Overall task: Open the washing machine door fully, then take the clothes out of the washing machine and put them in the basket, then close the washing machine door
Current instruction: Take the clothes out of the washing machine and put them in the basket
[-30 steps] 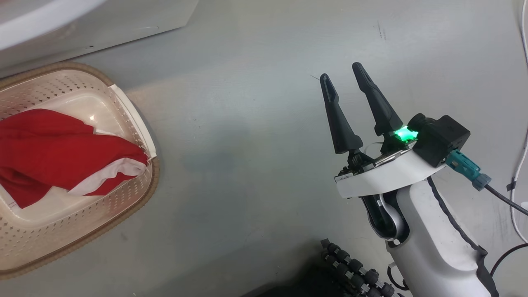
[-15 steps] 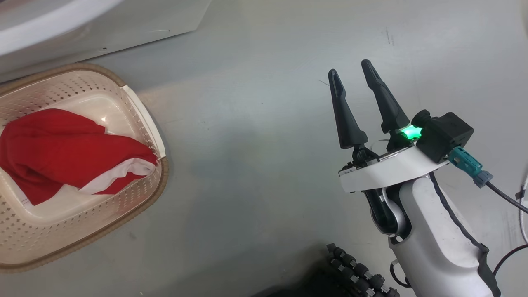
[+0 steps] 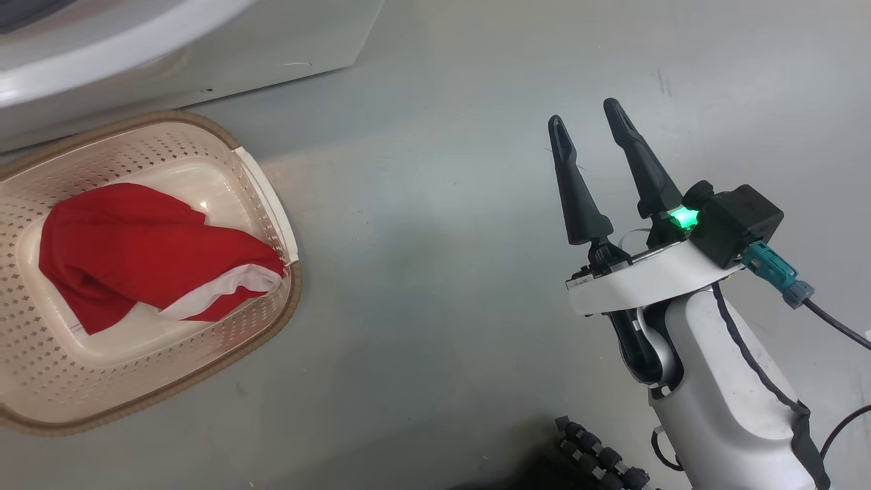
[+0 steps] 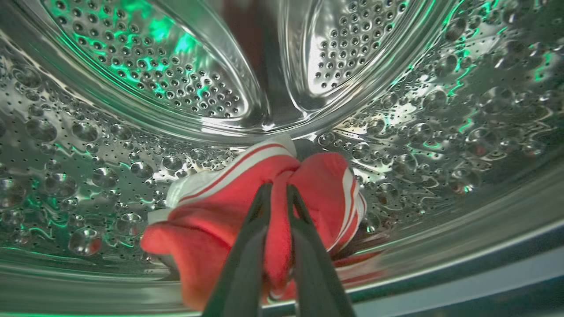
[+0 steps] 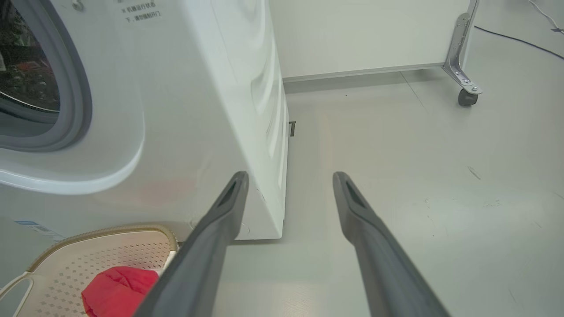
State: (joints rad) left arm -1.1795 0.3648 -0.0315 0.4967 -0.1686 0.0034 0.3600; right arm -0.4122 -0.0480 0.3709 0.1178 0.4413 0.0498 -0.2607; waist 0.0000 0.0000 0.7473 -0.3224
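Pinching red clothes (image 4: 211,207) inside drum (image 4: 132,66), left tool (image 4: 277,188); right tool (image 3: 583,114) spread wide, empty, apart from basket (image 3: 289,306).

Pale grey floor (image 3: 435,286), smooth and faintly marked, bears everything here. White washing machine (image 5: 198,110) stands square on it, lower corner meeting bare floor. Cream basket (image 3: 224,333) with brown rim sits on floor just beside machine's front; contact between them cannot be told. Farther back, white panel (image 5: 365,35) stands on black caster (image 5: 467,97) under metal bracket. Thin dark cable (image 5: 520,42) trails over floor beyond caster. Small scuff marks (image 5: 473,172) to machine's right.
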